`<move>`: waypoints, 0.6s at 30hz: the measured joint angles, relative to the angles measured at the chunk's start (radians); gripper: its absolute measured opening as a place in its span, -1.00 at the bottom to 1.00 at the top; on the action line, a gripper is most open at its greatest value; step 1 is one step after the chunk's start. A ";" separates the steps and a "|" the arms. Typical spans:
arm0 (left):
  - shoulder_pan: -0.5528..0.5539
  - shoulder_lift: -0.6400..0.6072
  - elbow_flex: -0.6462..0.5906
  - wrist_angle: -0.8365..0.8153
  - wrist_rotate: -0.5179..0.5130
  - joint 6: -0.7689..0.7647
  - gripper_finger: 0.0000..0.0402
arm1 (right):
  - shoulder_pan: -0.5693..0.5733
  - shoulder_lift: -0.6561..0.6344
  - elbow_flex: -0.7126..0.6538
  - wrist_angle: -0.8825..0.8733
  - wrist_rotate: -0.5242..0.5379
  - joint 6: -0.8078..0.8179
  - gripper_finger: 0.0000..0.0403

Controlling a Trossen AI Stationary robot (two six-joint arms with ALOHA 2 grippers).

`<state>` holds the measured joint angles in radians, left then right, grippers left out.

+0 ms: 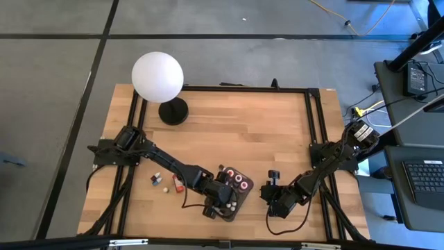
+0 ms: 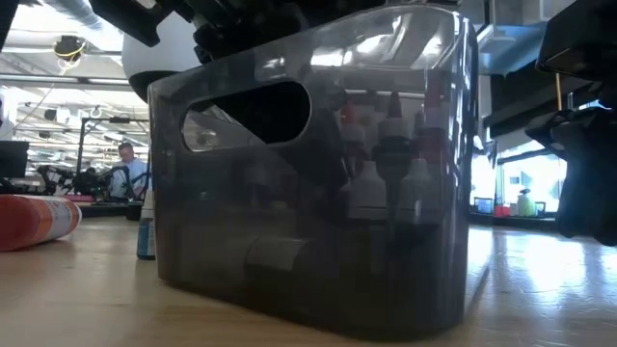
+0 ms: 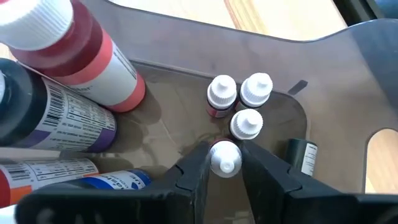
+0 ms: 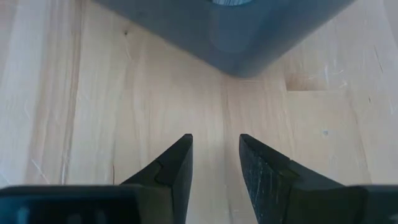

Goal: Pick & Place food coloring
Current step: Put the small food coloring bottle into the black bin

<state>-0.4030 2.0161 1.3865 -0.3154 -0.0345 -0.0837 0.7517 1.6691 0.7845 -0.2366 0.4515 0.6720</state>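
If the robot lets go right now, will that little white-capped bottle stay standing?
Probably. The bottle stands upright between the left gripper's fingers, beside three upright bottles that could steady it. It looks narrow and tall, so a nudge might tip it.

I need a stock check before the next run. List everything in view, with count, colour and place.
Tray: one, dark grey, near edge of the table, between the arms.
Food coloring bottles in the tray: four upright with white caps, larger ones also upright, a small one lying beside them; total unclear.
Loose bottles: about three, left of the tray on the table.
Globe lamp: one, white on a black base, far left of the table.
Table: one, light wood.
Person: one, far in the room behind.
Left gripper: over the tray, fingers either side of a white cap.
Right gripper: open, empty, right of the tray.
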 joint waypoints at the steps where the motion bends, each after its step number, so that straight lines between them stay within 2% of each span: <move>1: 0.000 0.000 0.000 0.000 0.000 0.000 -0.54 | 0.000 0.000 0.000 0.000 0.000 0.000 -0.33; 12: 0.000 -0.005 0.000 -0.007 0.000 0.001 -0.54 | 0.000 0.000 0.000 0.000 0.000 0.000 -0.33; 18: 0.000 -0.090 0.000 -0.058 0.001 0.001 -0.52 | 0.000 0.000 0.000 0.000 0.000 0.000 -0.33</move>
<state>-0.4030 1.9259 1.3861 -0.3730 -0.0338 -0.0830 0.7517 1.6691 0.7845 -0.2369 0.4515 0.6720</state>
